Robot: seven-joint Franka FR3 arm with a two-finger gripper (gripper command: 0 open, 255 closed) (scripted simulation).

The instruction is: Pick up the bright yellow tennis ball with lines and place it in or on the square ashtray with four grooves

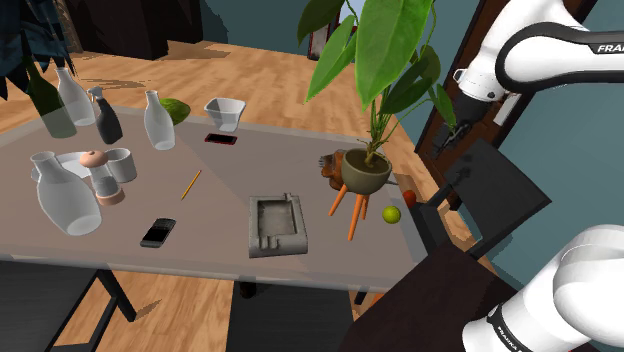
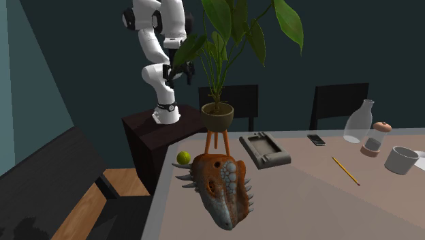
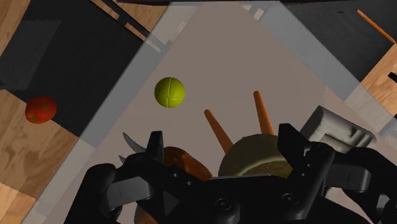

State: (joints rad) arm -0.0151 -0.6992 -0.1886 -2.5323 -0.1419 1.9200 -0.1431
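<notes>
Claw (image 3: 221,135) spread wide and empty, high over the grey worktop (image 3: 216,57).
Yellow-green tennis ball (image 3: 170,92) lies ahead of it, untouched; grey square ashtray (image 3: 337,130) beside one finger. Arm (image 1: 545,50) lettering reads "FRA"; wooden floor (image 1: 270,70).

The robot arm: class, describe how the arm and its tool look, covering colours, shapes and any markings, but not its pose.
The arm is made of glossy white, rounded segments with dark joints. White lettering starting "FRA" marks one segment in the shoulder view. The tool is all black: a blocky body with two short fingers.
</notes>
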